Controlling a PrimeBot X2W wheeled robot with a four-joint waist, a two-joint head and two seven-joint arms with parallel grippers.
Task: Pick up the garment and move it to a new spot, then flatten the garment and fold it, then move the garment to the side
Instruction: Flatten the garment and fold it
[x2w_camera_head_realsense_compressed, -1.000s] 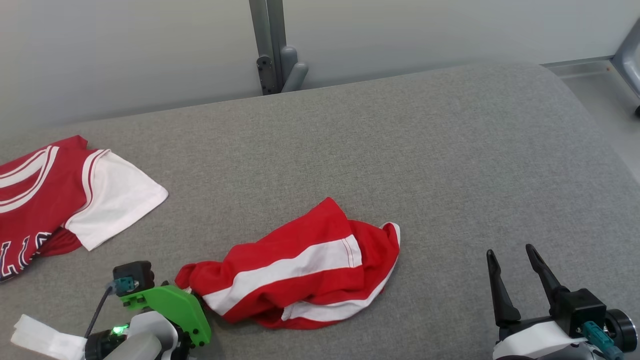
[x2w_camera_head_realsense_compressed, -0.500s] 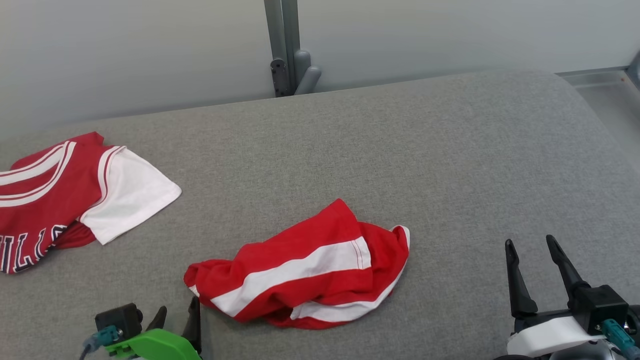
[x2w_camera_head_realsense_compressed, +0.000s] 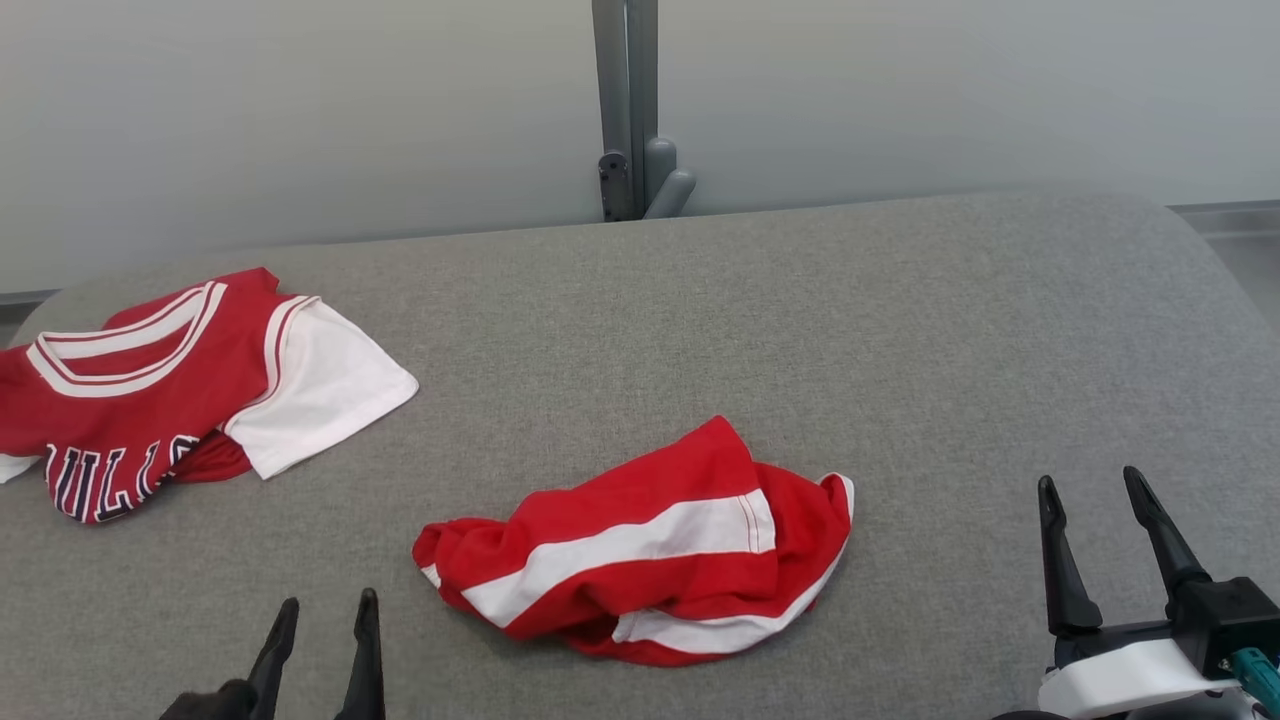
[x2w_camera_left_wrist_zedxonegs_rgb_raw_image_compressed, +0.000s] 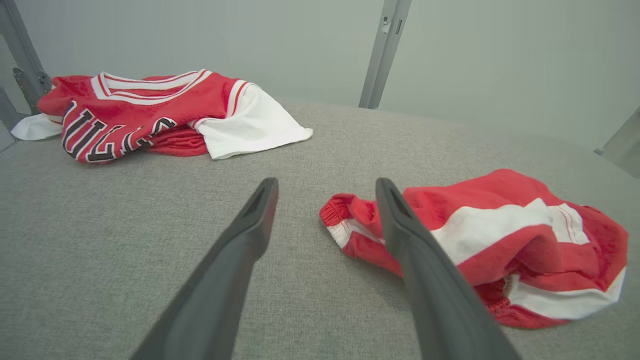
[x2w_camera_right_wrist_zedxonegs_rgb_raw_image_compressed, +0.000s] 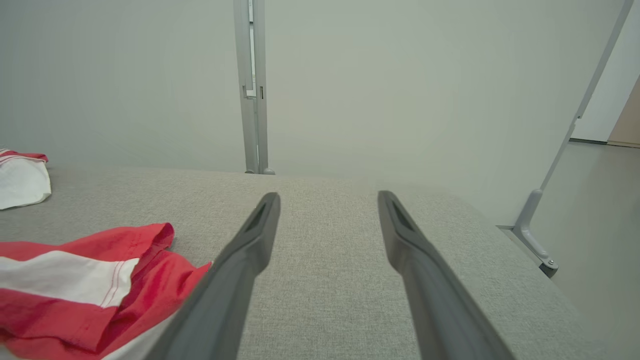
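The left hand (x2w_camera_head_realsense_compressed: 329, 600) is hanging at 7 o'clock in the head view, its two dark fingers standing wide apart and gripping nothing. The right hand (x2w_camera_head_realsense_compressed: 1090, 478) is hovering at 4 o'clock, equally wide and empty, with its white wrist and black block showing below it.

From the left hand, the garment (x2w_camera_head_realsense_compressed: 640, 545), a crumpled red piece with white stripes, is lying at 2 o'clock on the grey tabletop (x2w_camera_head_realsense_compressed: 900, 330), near the fingertips but apart from them. The left wrist view is bringing this closer: the gathered red edge of the garment is sitting just beyond that hand's right finger, partly hidden behind it. From the right hand the garment is lying at 9 o'clock, well apart.

A red jersey (x2w_camera_head_realsense_compressed: 150, 390) with a white sleeve is resting at 9 o'clock on the tabletop. The left wrist view is showing its dark lettering more fully, and a second white sleeve at its far end.

A grey metal post (x2w_camera_head_realsense_compressed: 625, 110) is rising at 12 o'clock behind the tabletop. The right wrist view is adding a slanted metal leg (x2w_camera_right_wrist_zedxonegs_rgb_raw_image_compressed: 535, 225) and pale floor at 3 o'clock.
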